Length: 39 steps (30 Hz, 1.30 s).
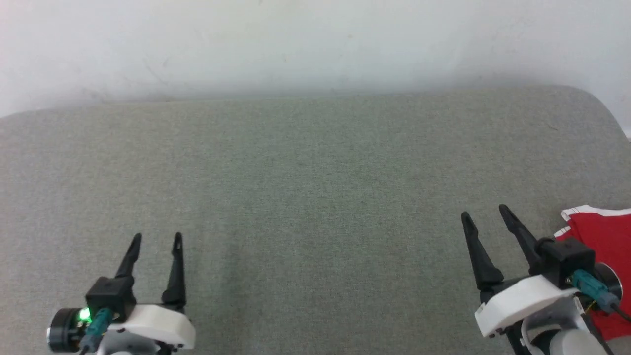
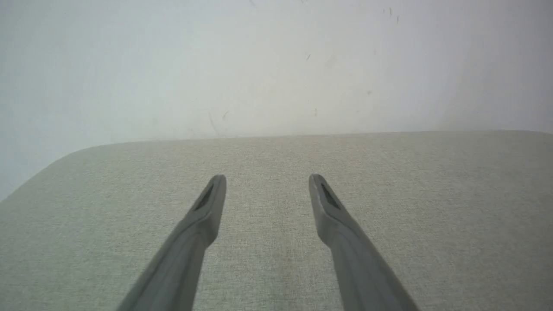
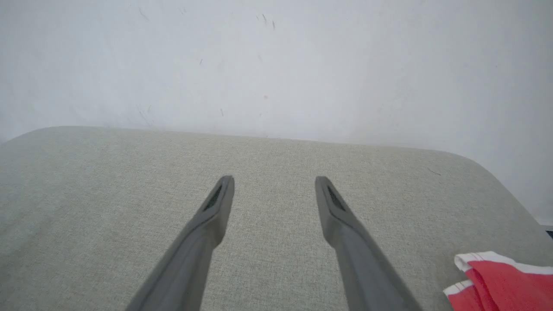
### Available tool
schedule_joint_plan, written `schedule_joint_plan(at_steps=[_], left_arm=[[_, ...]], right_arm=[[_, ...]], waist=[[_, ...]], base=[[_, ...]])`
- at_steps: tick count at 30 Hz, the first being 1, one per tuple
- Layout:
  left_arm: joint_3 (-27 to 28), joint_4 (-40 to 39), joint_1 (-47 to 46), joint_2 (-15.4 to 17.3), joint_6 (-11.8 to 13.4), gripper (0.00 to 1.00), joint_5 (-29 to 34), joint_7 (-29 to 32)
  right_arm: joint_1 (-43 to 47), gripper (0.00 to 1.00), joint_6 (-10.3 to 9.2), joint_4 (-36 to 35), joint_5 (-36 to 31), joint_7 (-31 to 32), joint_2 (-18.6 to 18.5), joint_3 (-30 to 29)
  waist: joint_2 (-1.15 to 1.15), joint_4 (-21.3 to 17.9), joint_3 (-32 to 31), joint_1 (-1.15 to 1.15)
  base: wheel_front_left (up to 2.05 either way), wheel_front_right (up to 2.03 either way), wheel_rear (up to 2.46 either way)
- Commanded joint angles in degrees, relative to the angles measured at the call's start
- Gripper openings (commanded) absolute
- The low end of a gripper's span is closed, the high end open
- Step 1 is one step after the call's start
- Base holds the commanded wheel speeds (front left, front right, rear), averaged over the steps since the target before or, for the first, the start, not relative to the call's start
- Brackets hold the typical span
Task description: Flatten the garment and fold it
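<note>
The garment (image 1: 604,236) is bright red fabric with a white band along its edge, lying at the far right of the grey-green padded surface, partly behind my right arm and cut off by the frame. In the right wrist view a corner of the garment (image 3: 505,280) shows at the lower right. My right gripper (image 1: 484,213) stands open just left of it, apart from the cloth, with nothing between its fingers (image 3: 216,207). Over the lower left of the surface my left gripper (image 1: 157,237) is open too, holding nothing; its fingers (image 2: 207,207) point toward the wall.
The padded surface (image 1: 315,187) spreads wide between the two grippers, with rounded back corners. A pale wall (image 1: 315,44) rises directly behind its far edge.
</note>
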Motion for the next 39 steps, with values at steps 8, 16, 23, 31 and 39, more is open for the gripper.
schedule_joint_plan(at_steps=[8,16,23,31,39], left_arm=[[3.23,-1.94,2.36,-0.31,-3.41,1.00,-2.47,-0.27],[6.01,-2.65,4.83,-3.00,-5.94,1.00,0.37,-0.27],[7.42,-1.83,5.92,-4.64,-7.69,1.00,3.30,-0.27],[7.38,-1.60,5.45,-5.01,-8.09,0.00,3.77,0.22],[7.49,-1.97,5.21,-5.47,-8.02,0.00,4.50,1.03]], right_arm=[[6.69,1.00,-0.04,-7.25,-0.61,1.55,1.34,-1.04],[10.36,1.00,-0.04,-9.26,-0.73,1.41,1.86,-2.54],[11.11,1.00,-0.04,-9.59,0.27,0.59,1.90,-2.95],[10.59,0.00,0.00,-9.04,0.05,1.08,1.62,-2.69],[10.05,0.00,0.00,-8.57,-0.36,1.11,1.63,-2.69]], waist=[[0.00,0.45,-1.64,0.00],[0.00,0.34,-3.20,0.00],[0.00,0.71,-3.87,0.00],[0.00,0.83,-3.99,0.00],[0.00,0.82,-4.04,0.00]], base=[[0.00,0.00,0.00],[0.00,0.00,0.00],[0.00,0.00,0.00],[0.00,0.00,0.00],[0.00,0.00,0.00]])
